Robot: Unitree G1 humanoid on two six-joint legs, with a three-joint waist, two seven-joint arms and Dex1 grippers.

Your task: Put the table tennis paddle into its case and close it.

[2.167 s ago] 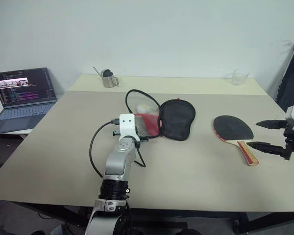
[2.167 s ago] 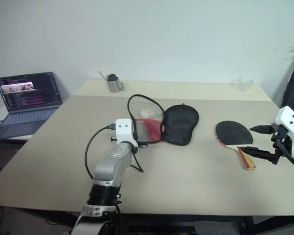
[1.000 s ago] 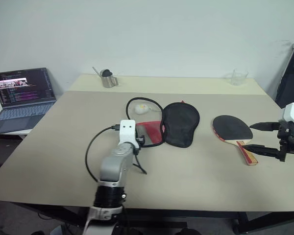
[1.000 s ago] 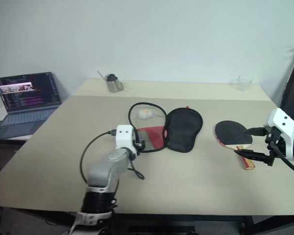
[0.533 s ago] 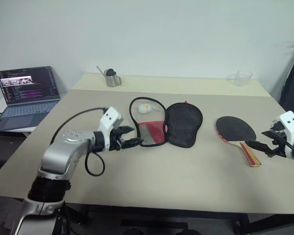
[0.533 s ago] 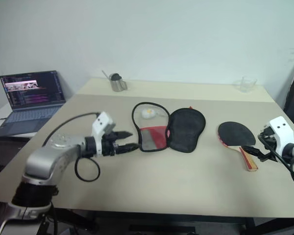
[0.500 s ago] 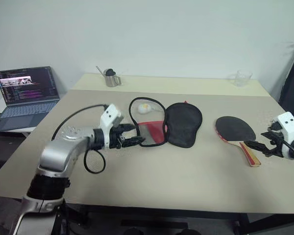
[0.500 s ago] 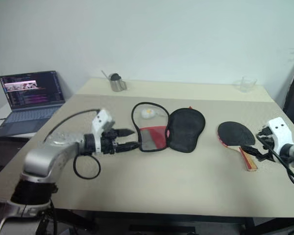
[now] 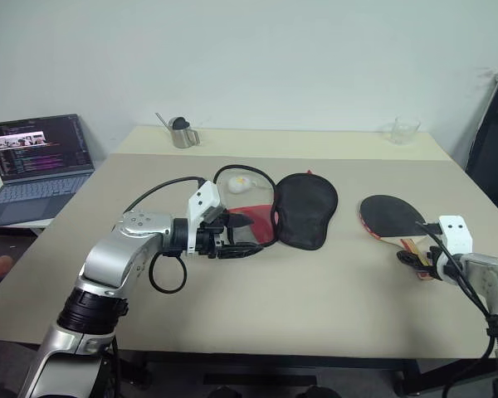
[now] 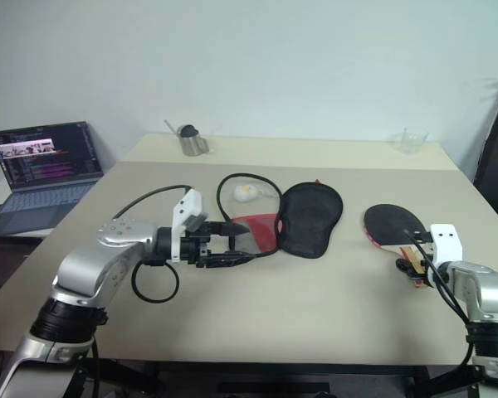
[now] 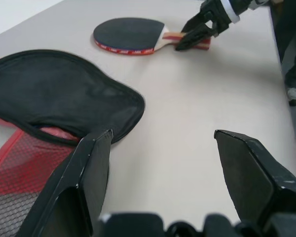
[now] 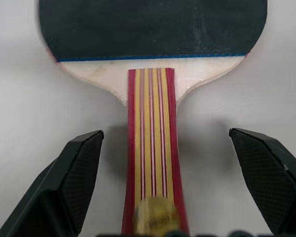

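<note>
Two parted fingers (image 12: 76,180) astride paddle handle (image 12: 151,148)

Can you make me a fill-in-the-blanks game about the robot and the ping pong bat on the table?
1. The right gripper has its open fingers on either side of the paddle's ____.
2. The table tennis paddle lies flat on the ____.
3. The case lies ____, its mesh pocket showing.
4. The left gripper is beside the ____.

Missing words: handle; table; open; case
</note>
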